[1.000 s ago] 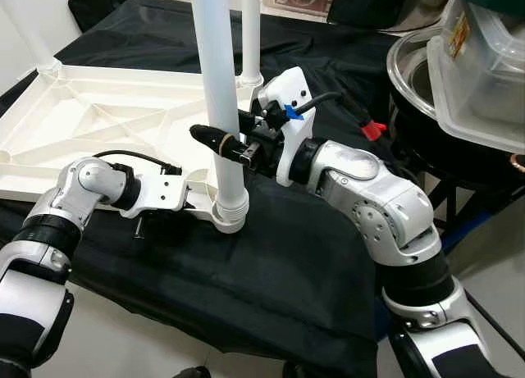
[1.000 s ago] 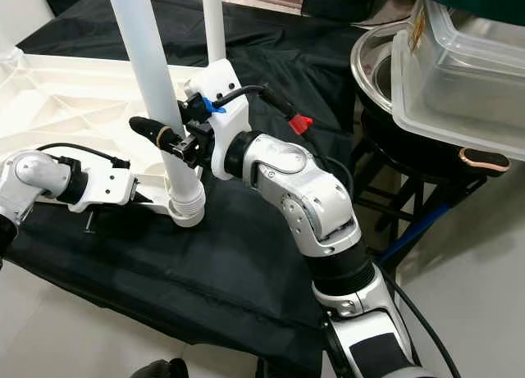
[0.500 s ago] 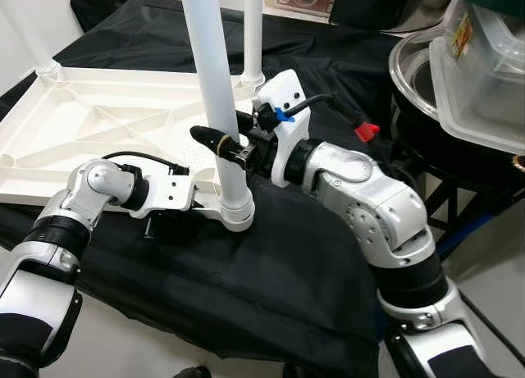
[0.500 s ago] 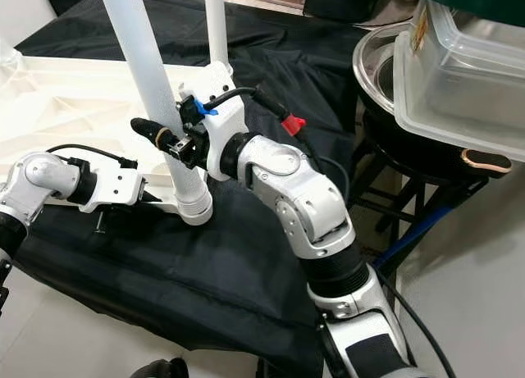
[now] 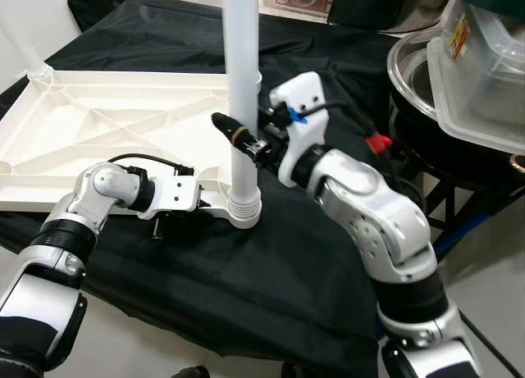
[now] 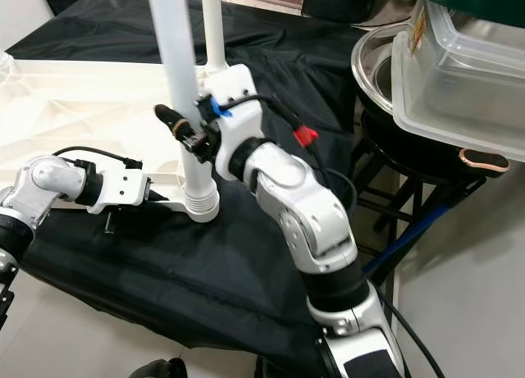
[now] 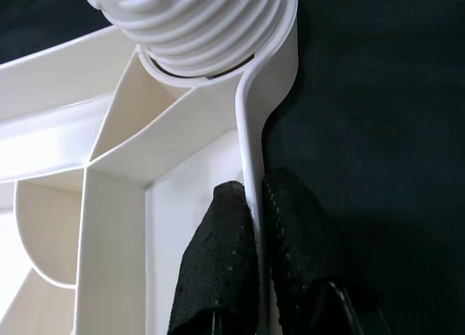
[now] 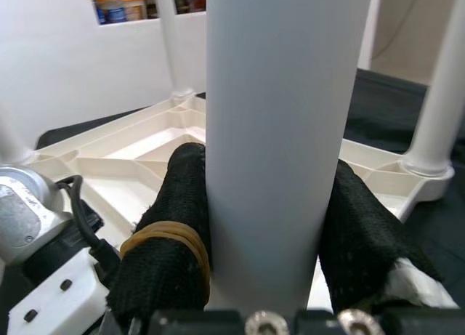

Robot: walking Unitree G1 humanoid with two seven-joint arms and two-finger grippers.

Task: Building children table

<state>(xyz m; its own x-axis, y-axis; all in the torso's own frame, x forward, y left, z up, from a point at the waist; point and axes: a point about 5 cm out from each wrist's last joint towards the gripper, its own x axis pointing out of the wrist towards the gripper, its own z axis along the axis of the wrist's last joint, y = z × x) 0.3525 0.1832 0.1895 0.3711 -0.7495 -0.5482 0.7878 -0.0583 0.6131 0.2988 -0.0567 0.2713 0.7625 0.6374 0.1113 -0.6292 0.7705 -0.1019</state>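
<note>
A white tabletop (image 5: 107, 132) lies upside down on a black cloth (image 5: 279, 271). A white table leg (image 5: 243, 83) stands upright, its ribbed end (image 7: 196, 22) set in the near corner socket (image 5: 244, 216). My right gripper (image 5: 238, 132) is shut on this leg a little above the socket, one black finger on each side (image 8: 182, 204). My left gripper (image 5: 215, 201) is shut on the tabletop's thin rim (image 7: 251, 131) just beside that socket. A second leg (image 6: 213, 34) stands in the far corner behind.
A metal bowl (image 5: 410, 75) and clear plastic boxes (image 5: 480, 58) are stacked on a dark stand at the right, close to my right elbow. A red plug (image 5: 379, 140) hangs on my right arm's cable. The cloth's front edge drops to the pale floor (image 5: 123, 345).
The held leg has swung from tilted left to upright. The tabletop's near corner and both grippers have shifted a little to the right.
</note>
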